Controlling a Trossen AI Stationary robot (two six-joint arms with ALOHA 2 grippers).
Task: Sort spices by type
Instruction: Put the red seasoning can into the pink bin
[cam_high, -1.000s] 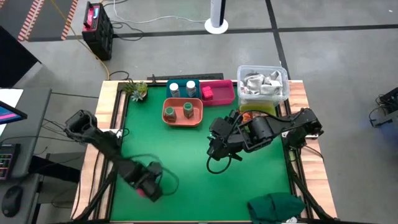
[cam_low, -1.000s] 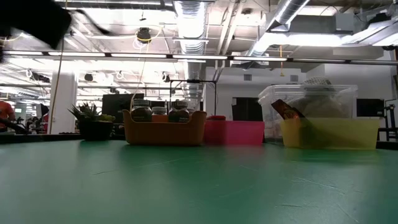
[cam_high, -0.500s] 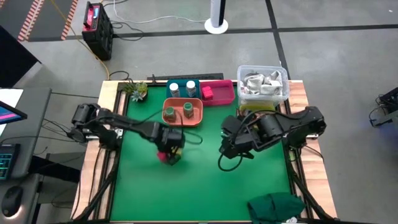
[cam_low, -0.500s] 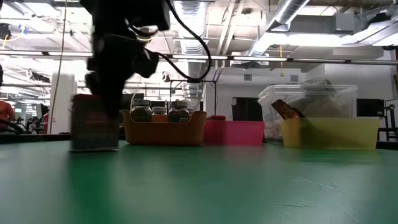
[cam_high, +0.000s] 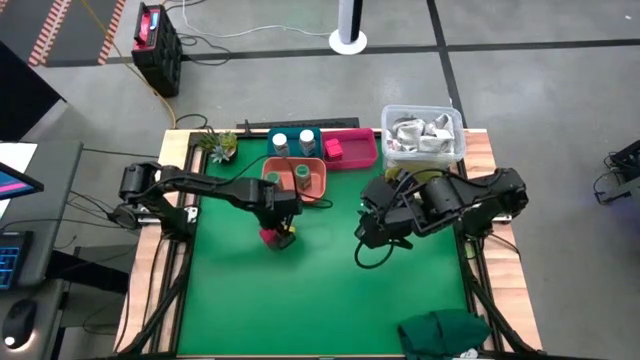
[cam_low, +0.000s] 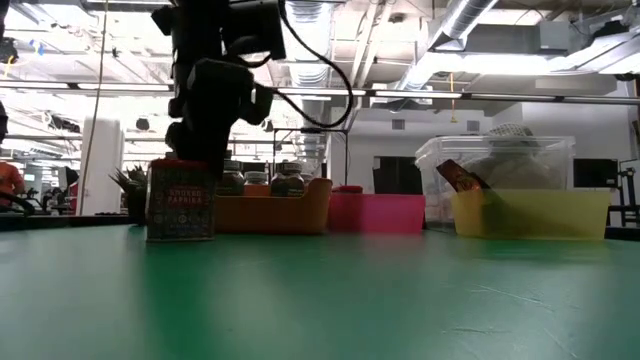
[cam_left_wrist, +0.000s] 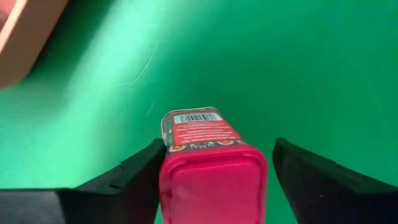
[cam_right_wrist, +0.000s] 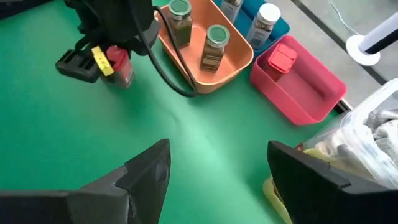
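My left gripper hangs over the middle of the green mat, just near of the orange tray, opening around a red-capped spice tin. The orange tray holds two dark green jars. Two white-capped jars stand in the blue tray behind it. A second red-capped spice tin lies in the pink tray. A brown-orange sachet leans in the yellow bin. My right gripper is open and holds nothing, to the right of the left one. My left gripper is letting go of the spice tin at the sides of its capped top end, one finger on each side. The fingers come from above, pointing down. The tin stands upright below them, and its base looks set on the mat.
A clear bin of crumpled wrappers sits at the far right corner, with the yellow bin in front of it under my right arm. A small plant stands at the far left corner. A dark green cloth lies at the near right edge. Bare mat spreads toward the near edge.
My left gripper has swung from the near left part of the mat toward the far edge and the right, carrying the red-capped spice tin, and is now beside the orange tray. My right gripper has drawn a little toward the right.
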